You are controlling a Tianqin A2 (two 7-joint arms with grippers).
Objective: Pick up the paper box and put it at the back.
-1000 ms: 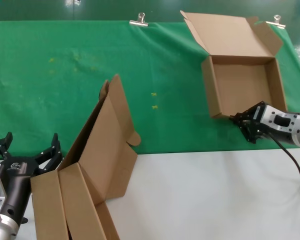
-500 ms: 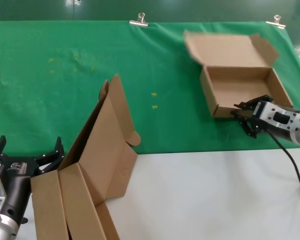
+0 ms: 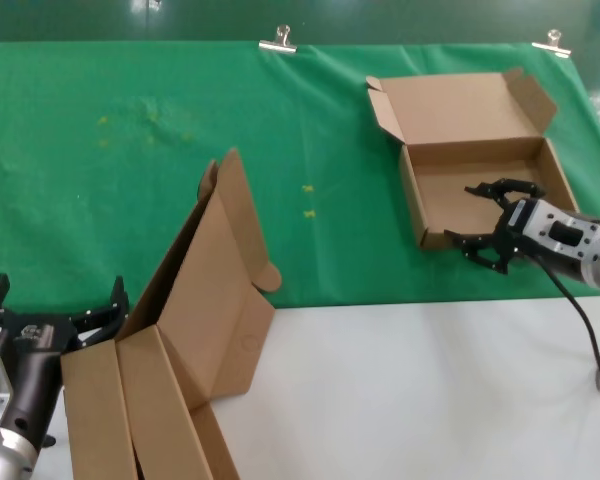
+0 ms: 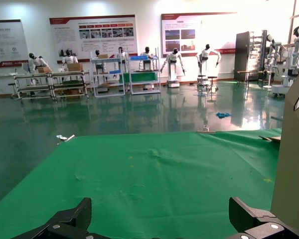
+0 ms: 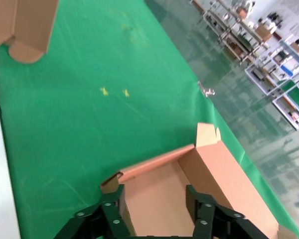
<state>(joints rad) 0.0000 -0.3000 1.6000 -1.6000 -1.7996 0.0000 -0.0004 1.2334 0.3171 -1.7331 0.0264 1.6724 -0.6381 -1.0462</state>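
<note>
1. At the near left corner of the head view we see the left hand (image 3: 50,300), parked low with its fingers spread wide and holding nothing; the left wrist view shows the two dark fingertips well apart over open cloth.
2. Just beside that hand stands a group of other cardboard boxes (image 3: 195,330), leaning together, partly on the white worktop (image 3: 410,390) and partly on the near edge of the green cloth (image 3: 130,170).
3. We find small yellow specks (image 3: 307,201) on the cloth near its middle, and metal clips (image 3: 278,41) along its far edge.
4. Toward the right, the paper box (image 3: 475,160) lies flat on the green cloth, close to the cloth's far right corner, with its lid folded open toward the far edge and its tray facing up.
5. At the box's near right corner we see the right hand (image 3: 488,220), its fingers spread wide. One finger reaches over the tray's interior, the other sits outside the near wall, so the hand straddles that wall without closing on it. In the right wrist view the two fingers (image 5: 112,214) frame the box's near end.
</note>
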